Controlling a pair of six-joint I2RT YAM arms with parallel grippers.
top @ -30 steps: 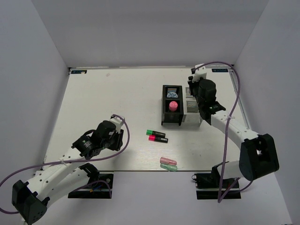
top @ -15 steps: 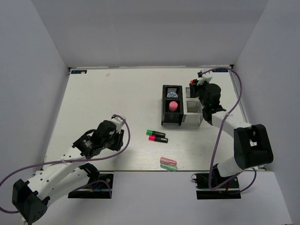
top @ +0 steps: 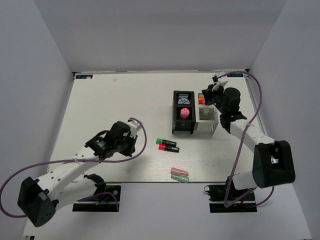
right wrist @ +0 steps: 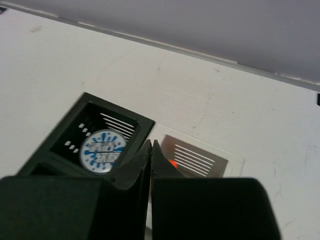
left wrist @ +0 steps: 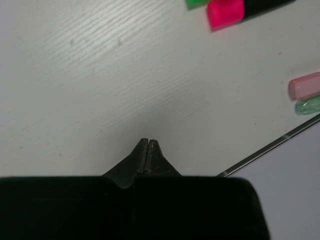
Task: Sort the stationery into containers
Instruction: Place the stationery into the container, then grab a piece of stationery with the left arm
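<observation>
Markers [left wrist: 227, 11] lie beyond pressed-together left fingers [left wrist: 144, 159]; right fingers [right wrist: 142, 165], likewise together, overhang bins [right wrist: 120, 110].

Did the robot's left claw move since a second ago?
Yes. In the top view the left gripper has slid a little to the right, closer to the green-capped marker and pink-capped marker, which stayed put. Its jaws are shut.

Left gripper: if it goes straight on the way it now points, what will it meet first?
Probably bare table, just beyond its shut fingers. The pink-capped marker lies farther on, off to the side; depth is unclear.
</observation>
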